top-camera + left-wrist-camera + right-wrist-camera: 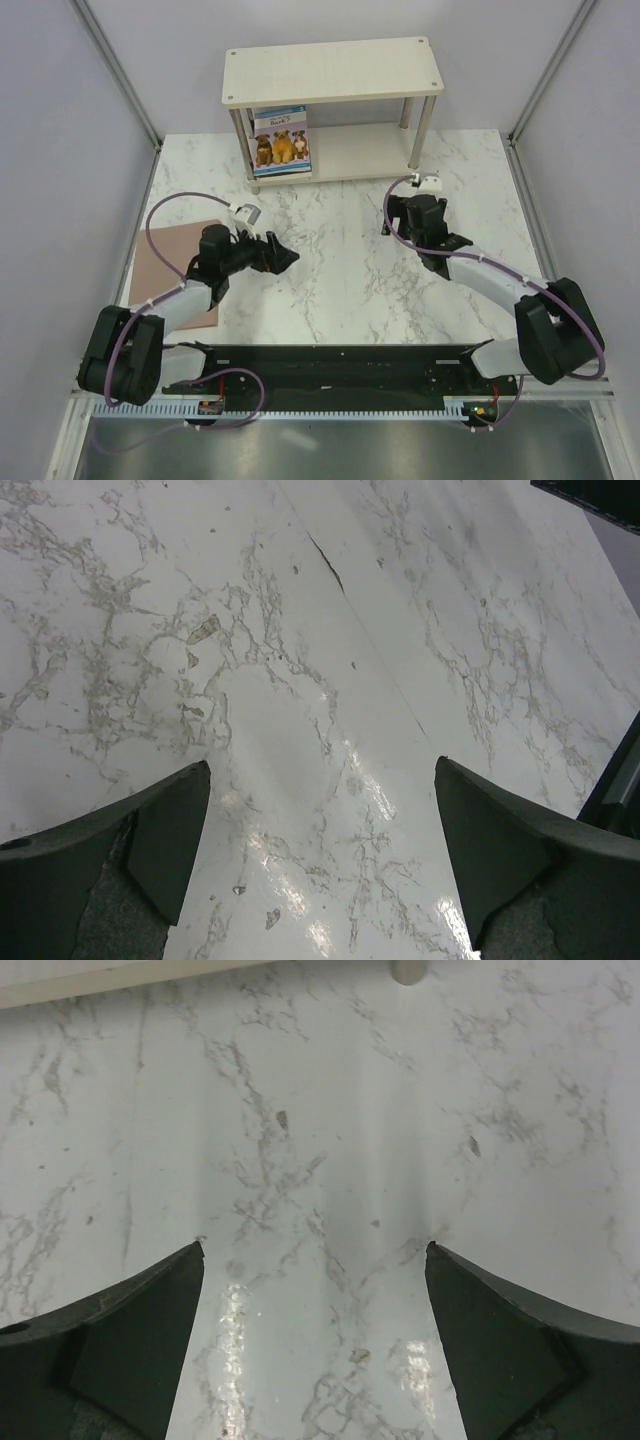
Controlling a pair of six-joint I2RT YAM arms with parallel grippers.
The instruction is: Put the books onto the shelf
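Paperback (pixel 281 140) with dogs stood on the shelf's (pixel 330 72) lower board; left pincer (pixel 320 770) and right pincer (pixel 315 1245) gaped empty.

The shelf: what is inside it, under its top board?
A pale blue book with three dogs stands at the left end of the lower board, cover facing forward. It hides whatever may stand behind it.
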